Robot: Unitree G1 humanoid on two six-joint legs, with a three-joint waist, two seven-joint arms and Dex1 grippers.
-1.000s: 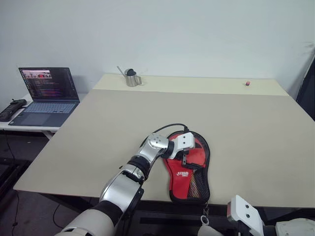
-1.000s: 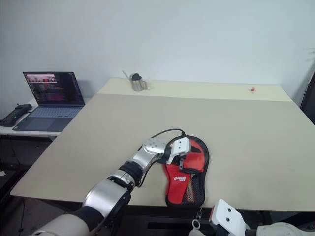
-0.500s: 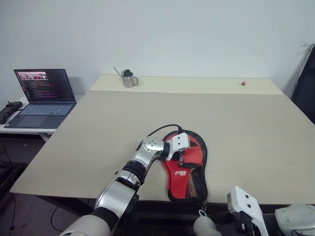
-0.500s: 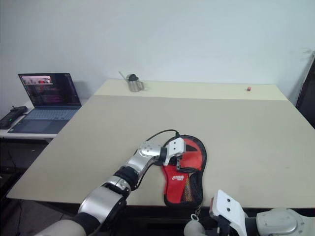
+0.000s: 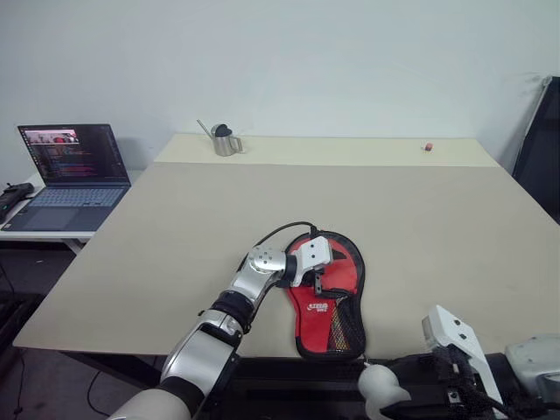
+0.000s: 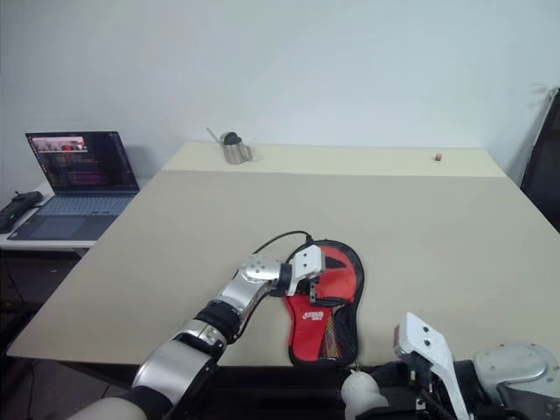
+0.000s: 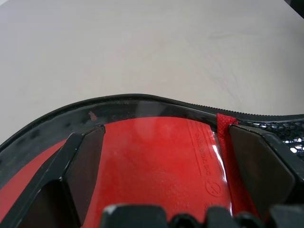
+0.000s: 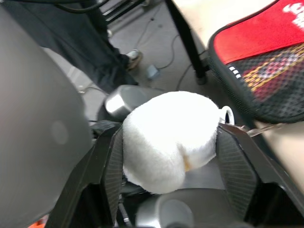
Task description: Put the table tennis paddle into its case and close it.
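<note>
Fabric case (image 5: 331, 293) — kept in shape by the paddle inside. Left gripper (image 5: 318, 282) spread wide on it, holding nothing; right gripper (image 8: 166, 142) — at five o'clock — half-open around the pom-pom (image 8: 167, 138), the best hold.

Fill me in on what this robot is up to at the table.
The case lies red side up at the table's near edge. The left gripper rests open on it, a glossy red surface between its fingers. The right gripper, below the edge, has the white pom-pom between its fingers.
</note>
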